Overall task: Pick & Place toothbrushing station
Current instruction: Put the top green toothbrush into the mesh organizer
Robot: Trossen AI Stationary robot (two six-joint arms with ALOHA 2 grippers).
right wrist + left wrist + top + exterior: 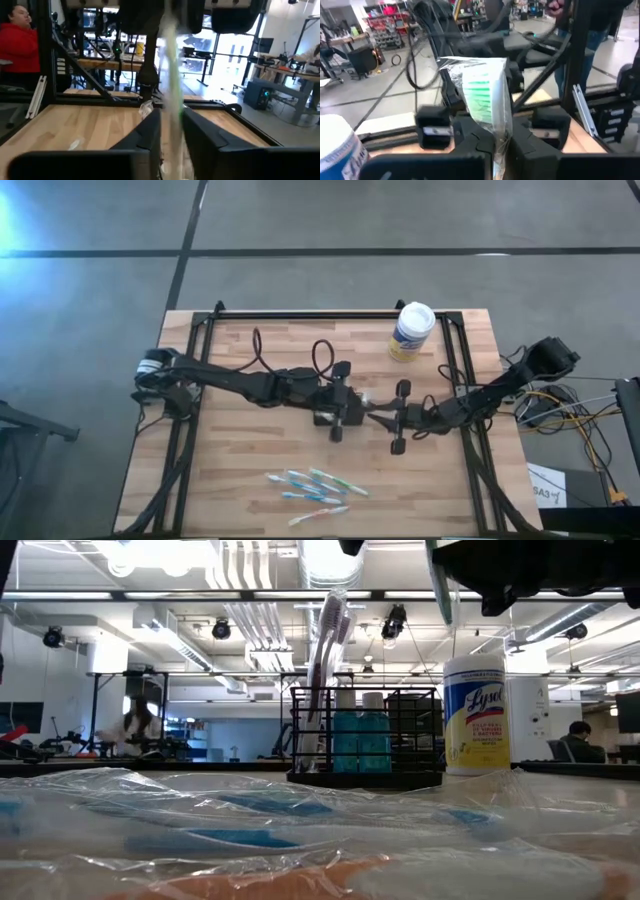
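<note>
The left claw [499,150] is clenched on a plastic-wrapped brush [482,90]. It pinches the handle near its top, so the green-bristled head stands clear above its fingers. Directly opposite and facing it, the right claw [171,132] is opening its fingers to let go of the same wrapped brush. The two claws therefore meet nose to nose over the middle of the table [240,460]. This double hold looks like a way to keep the slippery, crinkled wrapper from twisting and to keep the brush upright, as it would need to be to drop through a hole. It may equally be a hand-over from one claw to the other. The station [365,778] sits right under and between the claws. It is a black wire-sided rack with blue bottles [360,740] inside. At one end a wrapped brush rises out of it toward the dark claw above, though it cannot be told whether this is the brush between the claws. Beyond the right claw, toward the table's far edge, a canister [476,715] stands well apart from the work. On the near side of both claws, the spare brushes [315,485] lie loose in a small heap, probably waiting their turn.
</note>
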